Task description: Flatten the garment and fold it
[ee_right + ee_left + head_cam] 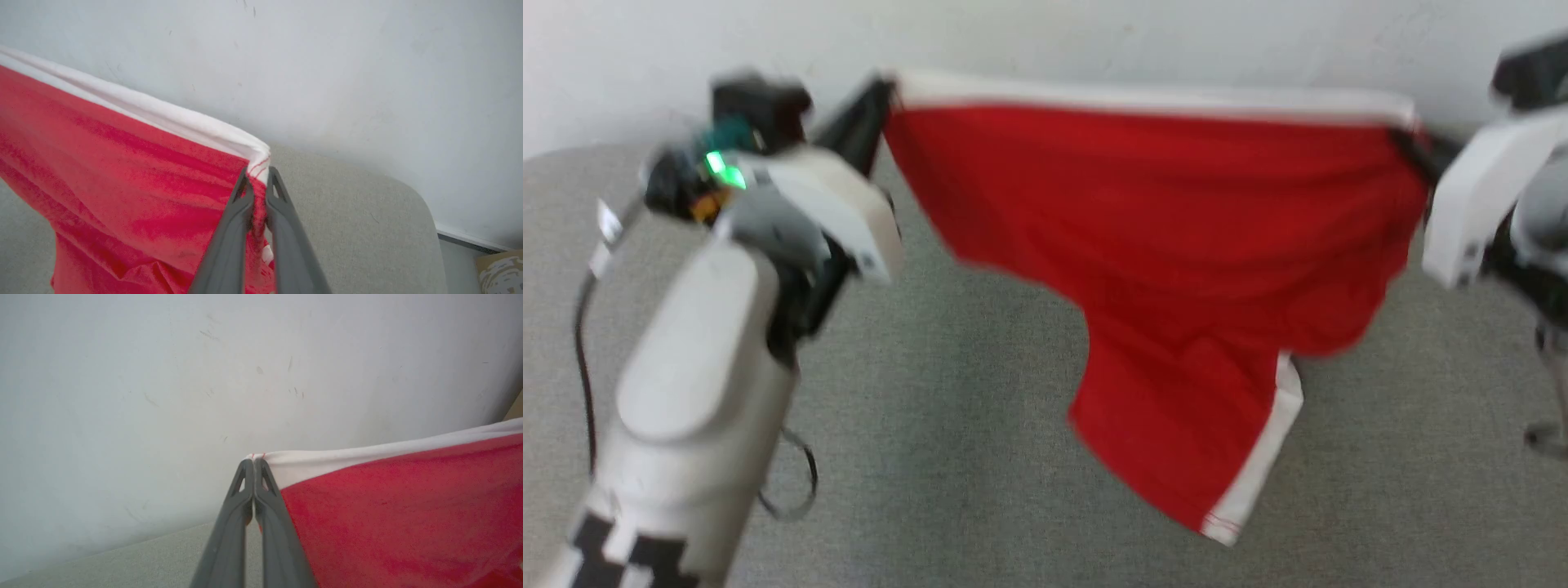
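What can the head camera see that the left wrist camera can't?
Head view: the whole red shorts stretched in the air, one leg hanging with its white hem, and the right gripper pinching the far corner.
Left wrist view: up close, tiny red stitches at the pinched corner, and scuff marks on the wall.
Both: the left gripper shut on the shorts, the white stripe along the top, and the grey tabletop.

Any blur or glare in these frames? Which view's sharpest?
Head view: soft, motion-smeared; garment edges fuzzy. Left wrist view: sharpest, left gripper crisp, flat even light on the wall. Right wrist view: right gripper sharp, red fabric slightly soft. No glare that I can see.
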